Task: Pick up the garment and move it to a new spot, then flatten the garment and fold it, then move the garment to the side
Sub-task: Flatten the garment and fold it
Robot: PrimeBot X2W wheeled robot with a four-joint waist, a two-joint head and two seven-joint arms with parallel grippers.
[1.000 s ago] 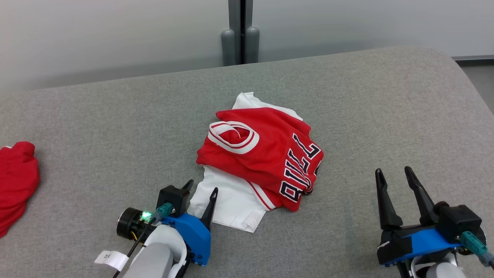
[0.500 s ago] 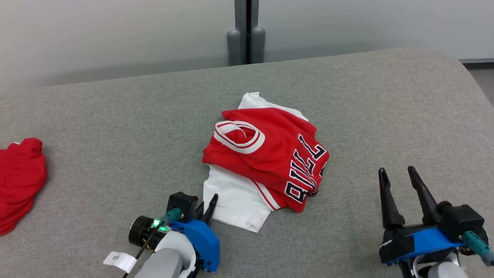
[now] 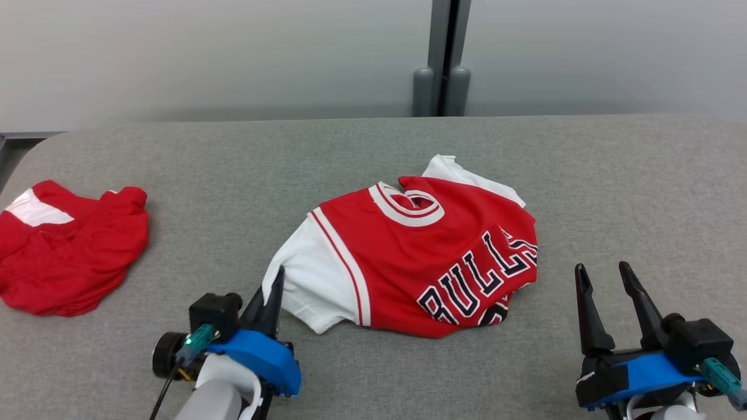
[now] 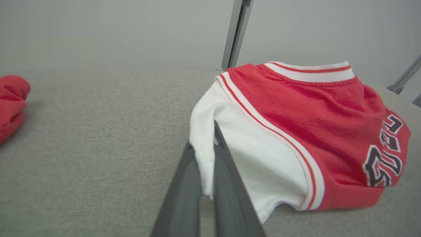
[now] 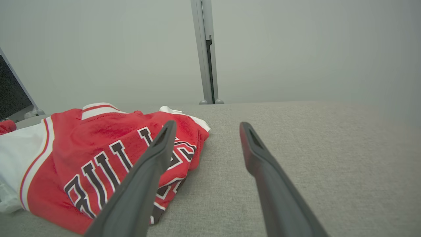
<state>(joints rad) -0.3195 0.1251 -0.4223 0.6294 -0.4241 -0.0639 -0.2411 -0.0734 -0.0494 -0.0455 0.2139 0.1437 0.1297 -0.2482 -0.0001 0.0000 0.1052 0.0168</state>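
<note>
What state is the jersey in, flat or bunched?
Bunched, not flat: the jersey lies rumpled, lettering creased, white sleeve pinched in the shut left gripper.

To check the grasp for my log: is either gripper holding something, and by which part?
The left gripper is shut on the Bulls jersey, at the edge of its white sleeve. The right gripper is open, holding nothing.

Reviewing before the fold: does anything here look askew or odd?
The jersey lies rumpled and skewed, its lettered end bunched under itself, while the left gripper pinches the edge of its white sleeve. Another red garment sits crumpled at the left of the table. No damage shows.
</note>
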